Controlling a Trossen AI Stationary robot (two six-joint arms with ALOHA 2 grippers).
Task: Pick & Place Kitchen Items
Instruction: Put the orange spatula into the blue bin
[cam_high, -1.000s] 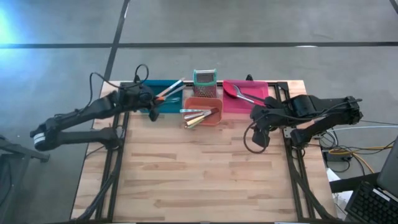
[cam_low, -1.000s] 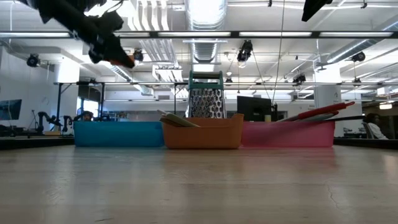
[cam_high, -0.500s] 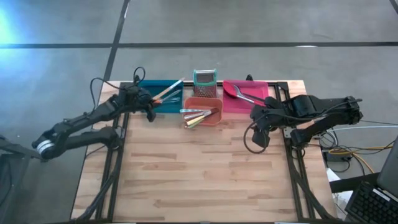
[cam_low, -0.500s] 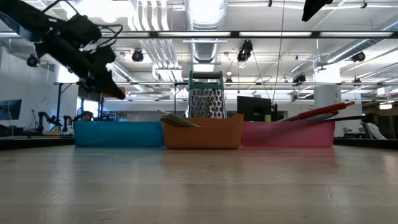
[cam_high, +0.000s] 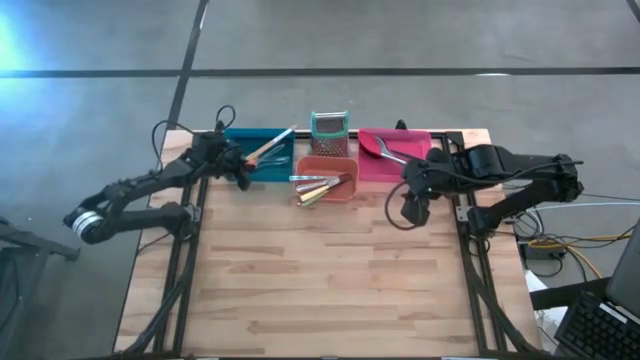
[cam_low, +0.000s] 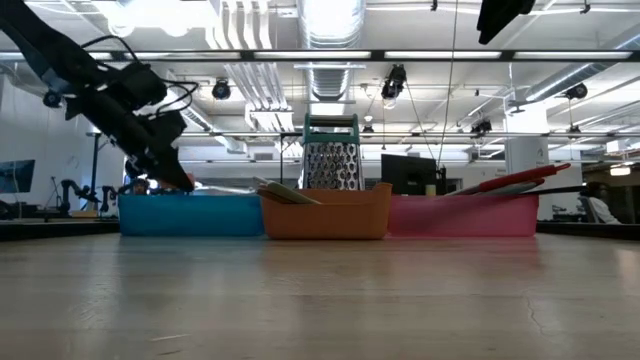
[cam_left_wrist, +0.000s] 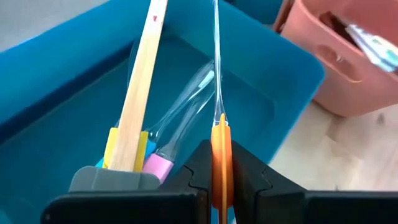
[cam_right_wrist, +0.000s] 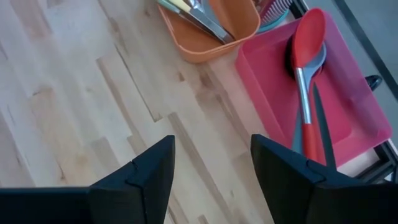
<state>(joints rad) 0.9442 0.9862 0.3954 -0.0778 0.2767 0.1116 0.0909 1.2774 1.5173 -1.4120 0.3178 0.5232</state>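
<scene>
My left gripper (cam_high: 240, 172) is over the left end of the blue bin (cam_high: 262, 155), shut on an orange-handled tool (cam_left_wrist: 221, 155) with a slim clear stem (cam_left_wrist: 216, 68). It stands low at the bin's rim in the low view (cam_low: 168, 168). In the bin lie a wooden spatula (cam_left_wrist: 140, 93) and a clear tool with a pink handle (cam_left_wrist: 177, 134). My right gripper (cam_high: 412, 205) is open and empty in front of the pink bin (cam_high: 393, 155), above bare table in its wrist view (cam_right_wrist: 211, 180). My left gripper pinches the tool's orange handle (cam_left_wrist: 221, 146) between its two fingers. The tool lies along the fingers, and its clear stem sticks out ahead over the inside of the blue bin. The fingers slant down toward the bin from the table's left. I cannot tell whether the stem's far end touches anything.
The orange bin (cam_high: 327, 180) holds several metal and coloured utensils. The pink bin holds a red spoon (cam_right_wrist: 308, 56), a grey one and a black one. A teal-rimmed metal grater (cam_high: 329, 128) stands behind the orange bin. The wooden table (cam_high: 320, 280) stretches toward the near edge.
My left gripper has come down with the orange-handled tool, from well above the blue bin to the height of its rim, staying shut on it. My right gripper has shifted a little toward the table's far edge.
</scene>
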